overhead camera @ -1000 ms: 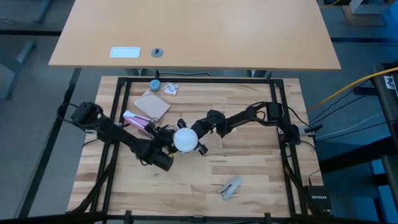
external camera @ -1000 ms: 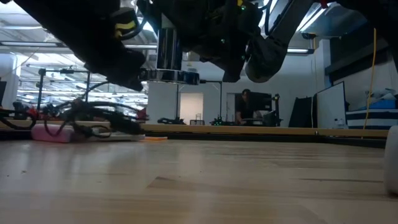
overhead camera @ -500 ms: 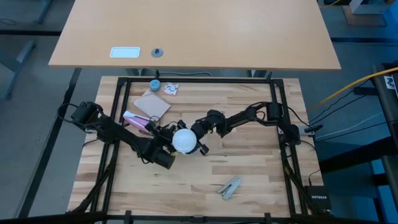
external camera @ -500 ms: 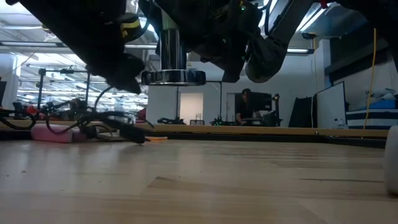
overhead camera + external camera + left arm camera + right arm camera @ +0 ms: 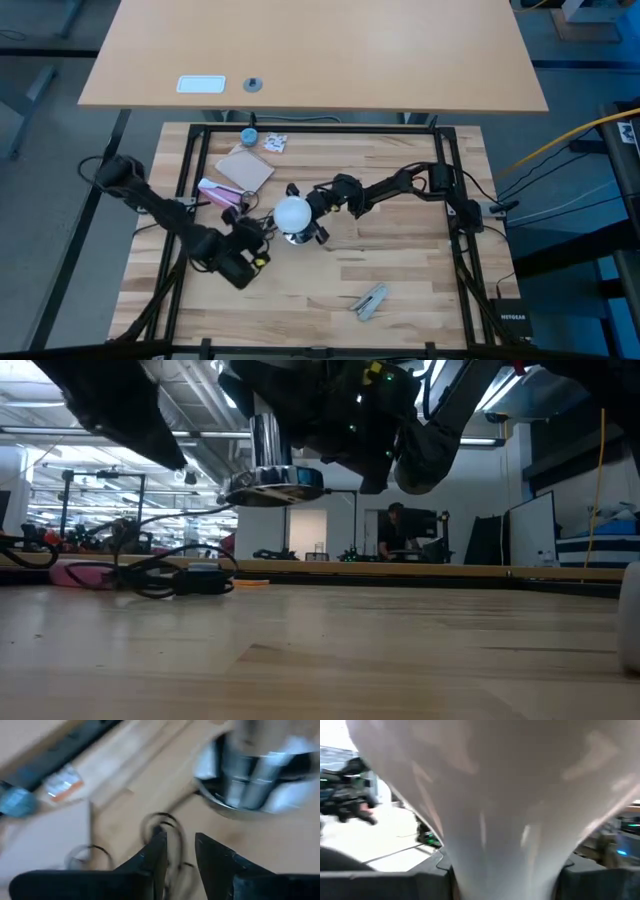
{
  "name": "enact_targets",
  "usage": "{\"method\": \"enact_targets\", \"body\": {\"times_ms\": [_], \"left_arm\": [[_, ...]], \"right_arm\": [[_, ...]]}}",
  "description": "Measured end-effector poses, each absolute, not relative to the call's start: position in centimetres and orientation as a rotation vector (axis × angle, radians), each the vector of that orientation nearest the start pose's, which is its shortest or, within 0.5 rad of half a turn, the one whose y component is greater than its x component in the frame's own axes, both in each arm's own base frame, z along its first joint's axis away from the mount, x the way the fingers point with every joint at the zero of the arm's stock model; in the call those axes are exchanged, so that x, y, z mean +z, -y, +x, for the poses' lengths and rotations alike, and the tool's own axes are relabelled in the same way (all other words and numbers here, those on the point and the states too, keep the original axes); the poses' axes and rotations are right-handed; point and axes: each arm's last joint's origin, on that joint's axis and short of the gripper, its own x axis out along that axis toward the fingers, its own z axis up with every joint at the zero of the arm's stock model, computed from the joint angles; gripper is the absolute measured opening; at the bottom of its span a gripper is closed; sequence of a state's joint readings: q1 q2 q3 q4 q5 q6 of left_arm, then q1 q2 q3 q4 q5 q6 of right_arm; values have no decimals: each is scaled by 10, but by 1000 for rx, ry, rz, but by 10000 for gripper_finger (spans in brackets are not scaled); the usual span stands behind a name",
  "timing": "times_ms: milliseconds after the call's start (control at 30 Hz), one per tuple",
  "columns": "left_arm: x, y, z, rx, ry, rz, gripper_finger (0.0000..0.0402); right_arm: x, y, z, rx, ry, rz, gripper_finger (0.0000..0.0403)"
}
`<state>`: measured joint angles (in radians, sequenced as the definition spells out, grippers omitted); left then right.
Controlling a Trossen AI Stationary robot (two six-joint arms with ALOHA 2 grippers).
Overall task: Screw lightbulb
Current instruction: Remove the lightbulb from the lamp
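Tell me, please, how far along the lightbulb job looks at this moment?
Done: the lightbulb is off the table, held by the right gripper mid-table, its neck meeting the silver socket disc hanging under it. In hand: the left gripper sits beside it with its jaws a little apart, empty, over the black cord. Left: whether the bulb is screwed fully home can't be seen.

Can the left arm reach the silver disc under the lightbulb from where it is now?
Probably yes. The left gripper sits just beside the silver disc, which hangs clear above the table, with only a loose black cord lying between them. The right gripper holds the lightbulb from the opposite side.
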<state>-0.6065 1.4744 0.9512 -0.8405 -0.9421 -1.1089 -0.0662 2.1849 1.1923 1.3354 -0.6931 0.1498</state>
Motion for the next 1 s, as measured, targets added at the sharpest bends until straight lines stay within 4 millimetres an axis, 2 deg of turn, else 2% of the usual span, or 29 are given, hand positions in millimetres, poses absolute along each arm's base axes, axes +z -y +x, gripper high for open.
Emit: {"method": "enact_targets", "body": {"times_ms": [100,267,467,633,833,1000], "left_arm": [[220,135,219,665,-625,-181,95],[223,153,228,585,-521,-356,97],[209,165,246,547,-486,-368,97],[195,164,256,615,-449,-517,97],[193,160,252,690,-442,-688,98],[189,158,232,806,-454,-727,98]], "right_arm": [[178,13,443,557,287,30,165],[178,16,444,455,298,48,165],[178,16,444,465,298,47,165],[178,14,443,505,295,42,165],[178,19,442,531,294,31,165],[182,19,440,559,332,11,165]]}}
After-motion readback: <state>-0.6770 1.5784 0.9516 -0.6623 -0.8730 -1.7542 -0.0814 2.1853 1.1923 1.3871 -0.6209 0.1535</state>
